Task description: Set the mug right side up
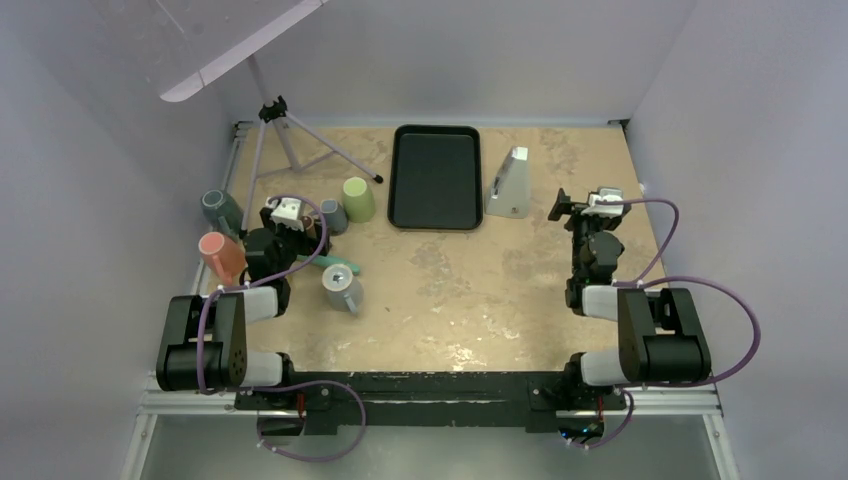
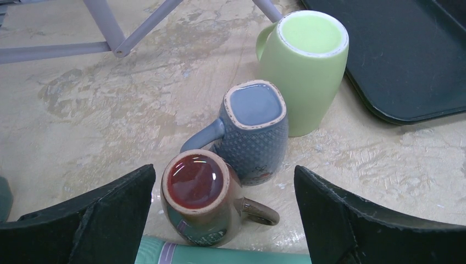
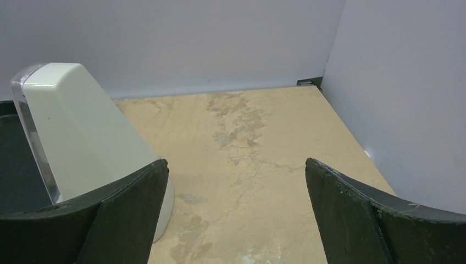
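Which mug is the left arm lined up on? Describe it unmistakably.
From the black tray, go left past the green mug and the square blue-grey mug. The brown mug comes next, before the left fingers; it alone shows a glossy red face on top.

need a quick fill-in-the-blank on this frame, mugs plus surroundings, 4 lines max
1. In the left wrist view, the nearest mug, between the fingers of the open left gripper, is ____.
2. The blue mug stands base ____.
3. The farthest mug, near the black tray, is ____.
4. In the top view, the white wedge-shaped object stands ____ of the tray.
Missing: brown; up; green; right.
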Robot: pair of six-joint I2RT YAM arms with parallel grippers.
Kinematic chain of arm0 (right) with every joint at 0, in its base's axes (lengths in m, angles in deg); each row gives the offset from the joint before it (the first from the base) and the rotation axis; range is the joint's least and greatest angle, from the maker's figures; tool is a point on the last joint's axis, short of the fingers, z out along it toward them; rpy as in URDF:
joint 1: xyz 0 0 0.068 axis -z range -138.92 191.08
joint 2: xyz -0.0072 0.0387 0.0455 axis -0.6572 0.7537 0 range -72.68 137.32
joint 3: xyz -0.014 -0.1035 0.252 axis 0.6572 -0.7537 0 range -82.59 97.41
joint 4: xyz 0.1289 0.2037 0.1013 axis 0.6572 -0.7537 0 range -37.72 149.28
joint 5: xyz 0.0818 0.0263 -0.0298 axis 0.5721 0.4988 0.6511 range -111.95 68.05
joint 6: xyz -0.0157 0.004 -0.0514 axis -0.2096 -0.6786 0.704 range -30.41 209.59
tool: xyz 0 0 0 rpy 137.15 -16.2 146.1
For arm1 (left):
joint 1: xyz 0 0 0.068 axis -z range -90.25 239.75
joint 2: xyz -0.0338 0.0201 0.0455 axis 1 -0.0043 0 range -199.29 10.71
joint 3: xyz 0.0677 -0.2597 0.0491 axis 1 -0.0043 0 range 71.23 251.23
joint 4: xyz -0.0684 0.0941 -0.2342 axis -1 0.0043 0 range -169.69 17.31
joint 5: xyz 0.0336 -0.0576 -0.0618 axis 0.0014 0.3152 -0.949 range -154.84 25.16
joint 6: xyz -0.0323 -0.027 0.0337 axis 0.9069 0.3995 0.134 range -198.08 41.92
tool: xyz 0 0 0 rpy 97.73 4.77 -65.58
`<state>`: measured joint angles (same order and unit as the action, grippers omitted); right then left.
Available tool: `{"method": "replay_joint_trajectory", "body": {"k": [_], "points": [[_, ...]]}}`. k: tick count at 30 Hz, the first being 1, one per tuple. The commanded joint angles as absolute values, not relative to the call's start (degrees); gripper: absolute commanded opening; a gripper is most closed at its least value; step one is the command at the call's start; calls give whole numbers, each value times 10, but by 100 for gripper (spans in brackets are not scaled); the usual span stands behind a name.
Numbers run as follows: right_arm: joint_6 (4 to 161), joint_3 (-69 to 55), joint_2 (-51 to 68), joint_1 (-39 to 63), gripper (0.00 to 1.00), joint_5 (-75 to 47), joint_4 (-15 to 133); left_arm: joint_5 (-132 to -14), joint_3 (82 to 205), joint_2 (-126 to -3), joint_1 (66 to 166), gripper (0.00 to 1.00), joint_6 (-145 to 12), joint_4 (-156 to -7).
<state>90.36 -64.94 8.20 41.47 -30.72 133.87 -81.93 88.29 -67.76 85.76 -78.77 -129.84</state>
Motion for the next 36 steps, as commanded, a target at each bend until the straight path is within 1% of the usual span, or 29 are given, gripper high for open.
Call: {"method": "replay_joint_trajectory", "body": {"k": [1, 3, 4, 6, 7, 9, 11, 12, 14, 15, 16, 17, 18, 19, 21, 26, 28, 29, 32, 36], "points": [[901, -617, 31, 416, 99, -305, 1289, -837, 886, -674, 855, 100, -793, -1348], [901, -582, -3, 415, 99, -301, 1202, -834, 891, -664, 853, 100, -789, -1336], [901, -568, -19, 415, 99, -294, 1172, -823, 914, -651, 853, 100, -786, -1288], [904, -547, -49, 416, 99, -270, 1128, -835, 1001, -627, 841, 100, -767, -1117], [910, -534, -63, 416, 99, -260, 1111, -872, 1060, -625, 838, 100, -787, -1017], [914, -504, -86, 416, 99, -223, 1070, -996, 1200, -638, 839, 100, -878, -803], [912, -474, -98, 416, 99, -182, 1030, -1112, 1300, -646, 846, 100, -955, -624], [910, -461, -103, 416, 99, -166, 1011, -1173, 1356, -648, 851, 100, -1029, -518], [906, -437, -114, 415, 99, -131, 967, -1257, 1485, -666, 867, 100, -1254, -204], [903, -427, -120, 414, 99, -108, 942, -1261, 1543, -683, 882, 99, -1371, -60], [901, -419, -128, 414, 99, -84, 918, -1246, 1595, -699, 903, 98, -1456, 54], [900, -416, -135, 414, 99, -63, 898, -1217, 1629, -712, 927, 97, -1510, 131], [892, -415, -143, 415, 99, -44, 888, -1179, 1653, -720, 950, 96, -1536, 178], [885, -415, -150, 407, 99, -32, 877, -1161, 1659, -719, 969, 95, -1554, 201], [891, -411, -165, 382, 99, -24, 851, -1094, 1638, -699, 1004, 95, -1577, 197], [928, -404, -181, 318, 99, -64, 810, -932, 1502, -647, 1129, 97, -1599, 83], [928, -407, -180, 296, 99, -70, 812, -873, 1446, -640, 1199, 95, -1597, 36], [923, -409, -178, 290, 99, -69, 817, -848, 1416, -638, 1226, 93, -1595, 10], [901, -418, -177, 285, 99, -69, 834, -822, 1371, -647, 1280, 84, -1574, -44], [871, -436, -183, 284, 99, -80, 838, -802, 1317, -661, 1309, 82, -1587, -106]]}}
